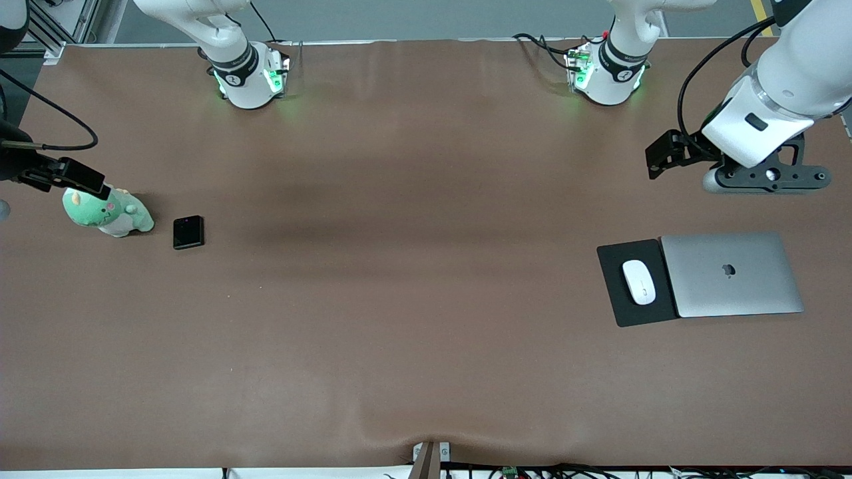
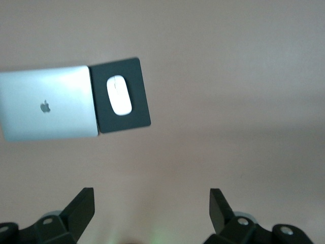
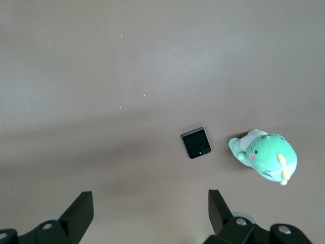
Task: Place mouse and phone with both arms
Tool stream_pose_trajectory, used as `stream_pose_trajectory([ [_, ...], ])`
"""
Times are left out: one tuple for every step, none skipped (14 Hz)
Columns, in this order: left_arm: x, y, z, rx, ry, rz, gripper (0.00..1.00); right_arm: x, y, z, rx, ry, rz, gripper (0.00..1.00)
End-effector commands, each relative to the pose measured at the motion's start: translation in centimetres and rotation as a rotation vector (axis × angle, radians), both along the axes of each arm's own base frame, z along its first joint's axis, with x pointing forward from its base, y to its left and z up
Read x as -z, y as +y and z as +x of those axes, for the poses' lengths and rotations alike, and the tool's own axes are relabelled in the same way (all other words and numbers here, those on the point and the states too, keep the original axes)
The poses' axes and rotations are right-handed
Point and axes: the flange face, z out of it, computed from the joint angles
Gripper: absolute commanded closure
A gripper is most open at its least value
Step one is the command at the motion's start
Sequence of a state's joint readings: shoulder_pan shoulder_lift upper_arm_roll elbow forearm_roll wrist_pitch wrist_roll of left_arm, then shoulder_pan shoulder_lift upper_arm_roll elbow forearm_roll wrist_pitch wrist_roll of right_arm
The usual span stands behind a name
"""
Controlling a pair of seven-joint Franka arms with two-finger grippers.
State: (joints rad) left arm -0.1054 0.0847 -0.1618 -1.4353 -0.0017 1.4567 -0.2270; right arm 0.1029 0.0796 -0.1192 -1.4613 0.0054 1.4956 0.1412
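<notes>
Mouse (image 1: 639,282) rests on the black pad (image 1: 616,306) beside the laptop (image 1: 732,274), lower right of the frame; phone (image 1: 188,232) lies just beside the plush dinosaur (image 1: 106,211), at left. Left gripper (image 2: 152,203) and right gripper (image 3: 151,203) hover high with fingers spread, grasping nothing. This fits either both placed or both awaiting pickup.

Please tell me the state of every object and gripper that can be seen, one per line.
Mouse: lying on the mouse pad.
Laptop: closed, touching the pad.
Phone: folded shut, flat on the table beside the plush toy.
Left gripper: jaws open, holding nothing, in the air.
Right gripper: jaws open, holding nothing, in the air.
</notes>
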Motion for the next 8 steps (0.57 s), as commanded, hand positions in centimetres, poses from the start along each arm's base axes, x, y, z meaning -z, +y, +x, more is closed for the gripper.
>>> stream_pose_trajectory([
  [0.0, 0.4, -0.5, 0.012, 0.014, -0.015, 0.00, -0.1, -0.2, -2.6, -0.043, -0.029, 0.028, 0.00],
  [0.2, 0.0, -0.4, 0.016, 0.012, -0.017, 0.00, -0.3, 0.1, -2.6, -0.065, -0.034, 0.020, 0.00],
  [0.4, -0.1, -0.4, 0.017, 0.004, -0.017, 0.00, -0.7, 0.4, -2.5, -0.070, -0.043, 0.010, 0.00],
  [0.9, -0.1, -0.4, 0.015, -0.003, -0.018, 0.00, -1.2, 0.3, -2.3, -0.071, -0.054, 0.005, 0.00],
  [1.2, 0.0, -0.7, 0.012, -0.019, -0.017, 0.00, -1.2, 0.2, -2.3, -0.071, -0.053, -0.006, 0.00],
  [1.7, 0.0, -1.2, 0.011, -0.030, -0.016, 0.00, -1.2, 0.2, -2.3, -0.071, -0.053, -0.012, 0.00],
  [1.9, 0.1, -1.4, 0.006, -0.046, -0.017, 0.00, -1.2, 0.2, -2.2, -0.065, -0.055, -0.011, 0.00],
  [2.3, 0.0, -1.5, 0.000, -0.043, -0.016, 0.00, -1.4, 0.1, -2.2, -0.065, -0.061, -0.014, 0.00],
])
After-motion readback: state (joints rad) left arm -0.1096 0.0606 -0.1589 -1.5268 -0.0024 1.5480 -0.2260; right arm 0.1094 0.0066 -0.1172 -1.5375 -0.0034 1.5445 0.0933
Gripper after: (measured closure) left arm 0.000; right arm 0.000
